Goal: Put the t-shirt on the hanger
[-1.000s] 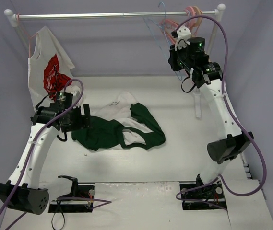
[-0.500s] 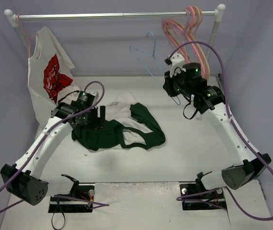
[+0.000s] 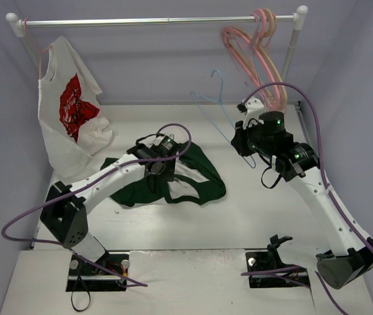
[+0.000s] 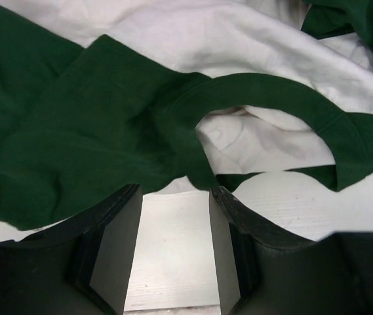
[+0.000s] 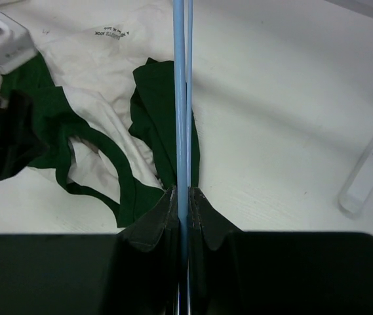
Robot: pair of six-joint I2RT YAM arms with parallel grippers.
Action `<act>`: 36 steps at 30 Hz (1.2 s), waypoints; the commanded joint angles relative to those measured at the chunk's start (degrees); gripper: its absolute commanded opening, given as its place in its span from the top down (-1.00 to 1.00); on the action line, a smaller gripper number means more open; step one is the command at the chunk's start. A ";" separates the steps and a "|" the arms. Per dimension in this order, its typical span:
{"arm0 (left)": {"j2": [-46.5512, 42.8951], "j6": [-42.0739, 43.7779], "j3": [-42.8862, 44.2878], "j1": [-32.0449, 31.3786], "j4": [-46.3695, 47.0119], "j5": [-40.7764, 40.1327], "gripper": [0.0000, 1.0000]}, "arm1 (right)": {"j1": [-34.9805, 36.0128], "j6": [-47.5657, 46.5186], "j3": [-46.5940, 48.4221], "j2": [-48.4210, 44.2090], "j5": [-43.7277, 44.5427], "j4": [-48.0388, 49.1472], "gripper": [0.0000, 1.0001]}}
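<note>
The right gripper (image 5: 181,193) pinches the light-blue hanger (image 5: 181,98) and holds it in the air near the t-shirt (image 3: 202,172), which lies crumpled on the table (image 3: 258,216). The left gripper (image 4: 175,193) hovers spread over a banded opening. The grasp is the step in hand, and it likely calls for pinching that edge and lifting.

I can read no word, number or brand anywhere on my feeds. The nearest thing to text is a small dark printed line (image 5: 111,33) on the whitish inner side of the dark green short-sleeved fabric t-shirt (image 5: 162,98), seen from the right wrist camera. It looks like two short rows of tiny letters, too small and soft for me to make out. From the top camera, the white sleeveless shirt (image 3: 60,131) hanging on the metal rail (image 3: 140,21) carries a red print (image 3: 75,100). That print shows as a blotchy shape, with no letters I can tell.
</note>
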 commanded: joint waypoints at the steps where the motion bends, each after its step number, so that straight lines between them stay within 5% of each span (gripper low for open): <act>1: 1.82 -3.08 1.64 -1.35 4.50 -4.84 0.10 | 0.36 1.57 -0.64 -2.09 0.09 3.59 1.00; 17: 11.84 -4.49 2.25 -2.41 6.53 -10.48 0.21 | 0.45 0.69 -2.41 -4.03 0.35 2.27 1.00; 28: 10.97 -1.86 3.31 -1.88 5.65 -12.41 1.00 | 0.45 0.17 -1.88 -3.06 -0.35 1.13 1.00; 36: 5.87 9.48 4.27 8.92 8.46 -1.97 1.00 | 0.45 -2.99 -1.53 -4.12 -3.77 0.08 1.00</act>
